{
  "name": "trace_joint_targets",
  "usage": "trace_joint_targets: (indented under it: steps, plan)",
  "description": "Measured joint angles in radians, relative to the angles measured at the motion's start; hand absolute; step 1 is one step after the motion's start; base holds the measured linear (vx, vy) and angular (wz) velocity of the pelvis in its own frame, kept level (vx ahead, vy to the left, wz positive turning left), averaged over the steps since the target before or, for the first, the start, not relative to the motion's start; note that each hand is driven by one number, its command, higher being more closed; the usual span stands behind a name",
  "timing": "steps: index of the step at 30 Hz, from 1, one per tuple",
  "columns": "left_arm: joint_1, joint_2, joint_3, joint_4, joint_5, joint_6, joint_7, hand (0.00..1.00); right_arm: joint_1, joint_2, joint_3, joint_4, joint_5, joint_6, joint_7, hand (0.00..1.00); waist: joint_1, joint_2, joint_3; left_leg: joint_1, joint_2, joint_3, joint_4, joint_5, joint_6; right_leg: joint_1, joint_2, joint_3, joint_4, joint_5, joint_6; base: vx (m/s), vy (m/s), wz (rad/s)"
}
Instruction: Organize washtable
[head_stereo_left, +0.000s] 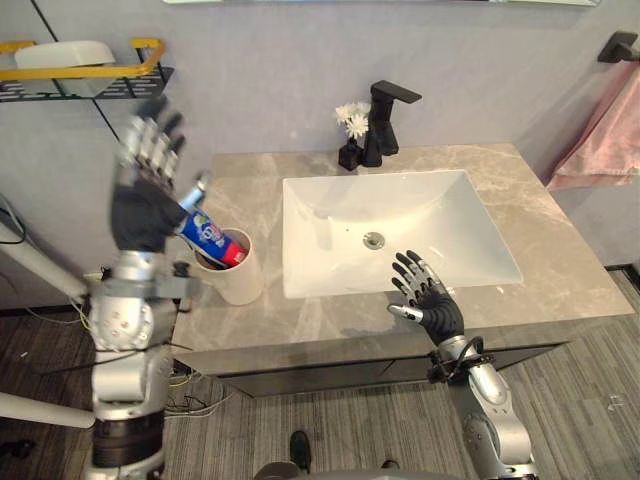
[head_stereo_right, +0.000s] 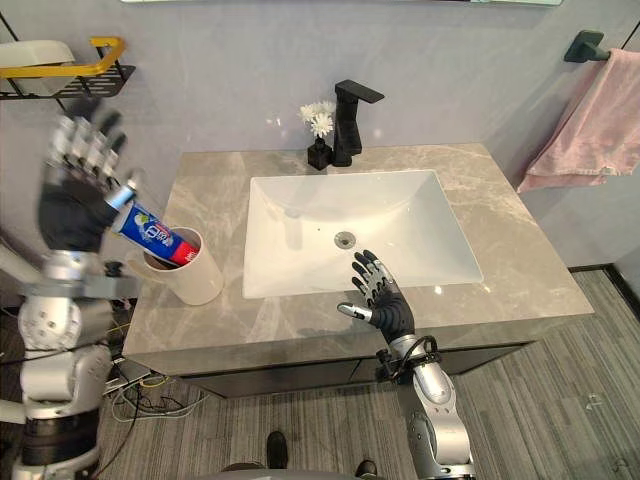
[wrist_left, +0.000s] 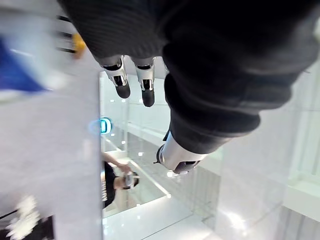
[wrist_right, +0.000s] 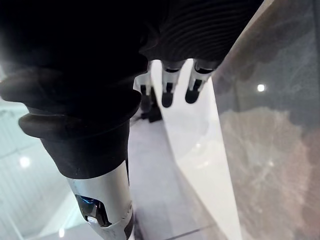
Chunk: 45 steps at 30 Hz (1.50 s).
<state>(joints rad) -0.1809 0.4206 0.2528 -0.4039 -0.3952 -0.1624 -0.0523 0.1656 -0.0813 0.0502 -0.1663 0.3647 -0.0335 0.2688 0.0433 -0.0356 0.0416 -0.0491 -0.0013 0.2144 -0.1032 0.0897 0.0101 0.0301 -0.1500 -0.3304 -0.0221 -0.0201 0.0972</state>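
Left eye view: left robot hand (head_stereo_left: 142, 200) splayed beside toothpaste tube (head_stereo_left: 212, 236) in cup (head_stereo_left: 240, 282), right robot hand (head_stereo_left: 430, 300) splayed by sink (head_stereo_left: 430, 215).

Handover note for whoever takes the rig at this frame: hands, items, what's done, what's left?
Left hand open, raised beside the toothpaste tube, not gripping it.
Right hand open, at the front rim of the basin, holding nothing.
Tube stands tilted in the white cup on the countertop, left of the basin.
Done: tube in cup. Left: probably bring the left hand down to the front of the cup and close its fingers there.
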Motion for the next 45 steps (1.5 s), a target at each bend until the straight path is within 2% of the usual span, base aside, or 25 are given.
trace_joint_targets:
  steps: [2, 4, 5, 9, 11, 15, 17, 18, 19, 21, 22, 23, 25, 28, 31, 35, 39, 45]
  plan:
    - [-0.046, 0.044, 0.039, -0.015, -0.031, -0.022, 0.015, 0.0, -0.001, -0.01, 0.001, 0.001, 0.0, 0.0, 0.002, 0.0, 0.002, 0.008, -0.001, 0.004, -0.001, -0.003, 0.0, 0.0, 0.0, 0.004, -0.001, -0.002, 0.0, 0.0, 0.0, 0.01, 0.007, 0.02]
    - [-0.087, 0.088, 0.085, -0.042, -0.064, -0.066, 0.038, 0.0, 0.0, -0.011, 0.002, 0.005, 0.001, 0.0, 0.008, 0.0, 0.002, 0.02, -0.005, 0.004, -0.001, -0.009, 0.0, 0.0, 0.0, 0.006, -0.001, -0.006, 0.0, -0.001, -0.001, 0.0, 0.007, 0.02]
    - [-0.093, 0.099, 0.097, -0.047, -0.069, -0.074, 0.041, 1.0, 0.0, -0.012, 0.002, 0.005, 0.001, -0.001, 0.013, 0.0, 0.002, 0.023, -0.005, 0.005, -0.001, -0.011, 0.0, 0.0, 0.0, 0.008, -0.001, -0.007, 0.0, -0.002, -0.004, 0.01, 0.01, 0.06]
    - [-0.116, 0.146, 0.179, -0.091, -0.073, -0.128, 0.075, 1.0, 0.007, -0.021, 0.001, 0.005, 0.006, -0.002, 0.02, 0.0, 0.011, 0.04, -0.012, 0.01, 0.0, -0.022, 0.0, 0.0, 0.0, 0.019, 0.002, -0.021, -0.002, -0.008, -0.012, 0.01, 0.002, 0.07]
    - [-0.113, 0.146, 0.208, -0.104, -0.073, -0.148, 0.08, 1.0, 0.03, -0.025, -0.001, 0.005, 0.011, -0.006, 0.021, 0.0, 0.028, 0.044, -0.016, 0.01, 0.001, -0.025, 0.0, 0.001, 0.0, 0.022, 0.003, -0.023, -0.005, -0.007, -0.011, 0.01, 0.0, 0.02]
    - [-0.024, 0.129, 0.288, -0.147, -0.072, -0.164, 0.08, 1.0, 0.043, -0.021, 0.0, 0.005, 0.011, -0.007, 0.033, 0.0, 0.026, 0.044, -0.021, 0.014, -0.001, -0.037, 0.0, 0.001, -0.001, 0.035, 0.004, -0.033, -0.013, -0.007, -0.01, 0.03, 0.004, 0.07]
    - [0.073, 0.054, 0.3, -0.197, -0.069, -0.165, 0.076, 1.0, 0.059, -0.007, -0.001, 0.005, 0.011, -0.009, 0.034, 0.0, 0.028, 0.042, -0.029, 0.014, -0.003, -0.042, 0.0, 0.001, -0.001, 0.038, 0.004, -0.039, -0.015, -0.007, -0.01, 0.03, 0.012, 0.09]
    - [0.143, -0.017, 0.296, -0.228, -0.068, -0.165, 0.072, 1.0, 0.07, -0.002, -0.002, 0.005, 0.011, -0.009, 0.035, 0.0, 0.027, 0.042, -0.03, 0.014, -0.004, -0.048, 0.0, 0.001, -0.001, 0.042, 0.004, -0.046, -0.015, -0.007, -0.01, 0.02, 0.01, 0.12]
    - [0.18, -0.054, 0.29, -0.241, -0.069, -0.164, 0.064, 1.0, 0.074, 0.002, -0.003, 0.005, 0.01, -0.009, 0.035, 0.0, 0.028, 0.042, -0.031, 0.014, -0.004, -0.049, 0.0, 0.001, -0.001, 0.042, 0.004, -0.047, -0.015, -0.007, -0.01, 0.01, 0.011, 0.09]
    - [0.309, -0.18, 0.201, -0.268, -0.087, -0.151, 0.031, 1.0, 0.077, 0.022, -0.003, 0.004, 0.01, -0.009, 0.036, 0.0, 0.029, 0.041, -0.031, 0.014, -0.004, -0.054, 0.0, 0.001, -0.001, 0.044, 0.004, -0.051, -0.014, -0.008, -0.01, 0.0, 0.017, 0.08]
    - [0.381, -0.239, 0.112, -0.273, -0.102, -0.134, 0.008, 1.0, 0.077, 0.036, -0.002, 0.004, 0.008, -0.009, 0.036, 0.0, 0.029, 0.04, -0.032, 0.013, -0.006, -0.06, 0.0, 0.001, -0.001, 0.046, -0.002, -0.056, -0.014, -0.01, -0.011, 0.0, 0.023, 0.12]
    - [0.414, -0.264, 0.063, -0.272, -0.104, -0.119, -0.006, 1.0, 0.076, 0.039, -0.002, 0.004, 0.008, -0.009, 0.036, 0.0, 0.029, 0.039, -0.032, 0.012, -0.007, -0.062, 0.0, 0.001, -0.001, 0.047, -0.004, -0.059, -0.013, -0.014, -0.011, -0.01, 0.042, 0.16]
    - [0.522, -0.337, -0.111, -0.269, -0.103, -0.066, -0.058, 1.0, 0.077, 0.056, 0.001, 0.004, 0.0, -0.009, 0.036, 0.0, 0.026, 0.038, -0.032, 0.008, -0.009, -0.069, 0.0, -0.001, -0.004, 0.046, -0.008, -0.069, -0.008, -0.021, -0.001, -0.02, 0.045, 0.13]
    - [0.566, -0.374, -0.228, -0.224, -0.103, -0.029, -0.103, 1.0, 0.076, 0.065, 0.009, 0.004, -0.015, -0.008, 0.036, 0.0, 0.028, 0.037, -0.031, 0.007, -0.01, -0.073, -0.001, -0.001, -0.005, 0.044, -0.011, -0.075, -0.001, -0.027, 0.001, 0.0, 0.021, 0.08]
    - [0.566, -0.378, -0.253, -0.151, -0.101, 0.005, -0.123, 1.0, 0.074, 0.073, 0.033, 0.004, -0.023, -0.007, 0.036, 0.0, 0.026, 0.033, -0.029, 0.0, -0.01, -0.073, 0.0, 0.0, -0.005, 0.037, -0.011, -0.076, 0.0, -0.028, 0.002, 0.01, 0.003, 0.0]
    - [0.526, -0.373, -0.283, -0.027, -0.062, 0.045, -0.123, 1.0, 0.061, 0.075, 0.04, 0.004, -0.023, -0.004, 0.031, 0.0, 0.025, 0.011, -0.018, -0.006, -0.009, -0.068, 0.004, 0.003, -0.001, 0.032, -0.01, -0.076, 0.001, -0.023, 0.008, 0.06, 0.003, -0.01]
    - [0.486, -0.367, -0.291, 0.033, -0.016, 0.057, -0.122, 1.0, 0.048, 0.074, 0.04, 0.004, -0.022, -0.003, 0.017, 0.0, 0.025, -0.002, -0.019, -0.01, -0.007, -0.048, 0.006, 0.002, 0.0, 0.018, -0.01, -0.056, 0.002, -0.023, 0.009, 0.06, 0.002, -0.13]
    - [0.414, -0.361, -0.29, 0.095, 0.027, 0.065, -0.121, 1.0, 0.032, 0.074, 0.038, 0.004, -0.022, -0.002, 0.011, 0.0, 0.022, -0.004, -0.015, -0.009, -0.001, -0.024, 0.005, -0.003, -0.002, 0.008, -0.008, -0.037, 0.005, -0.023, 0.009, 0.02, 0.01, -0.11]
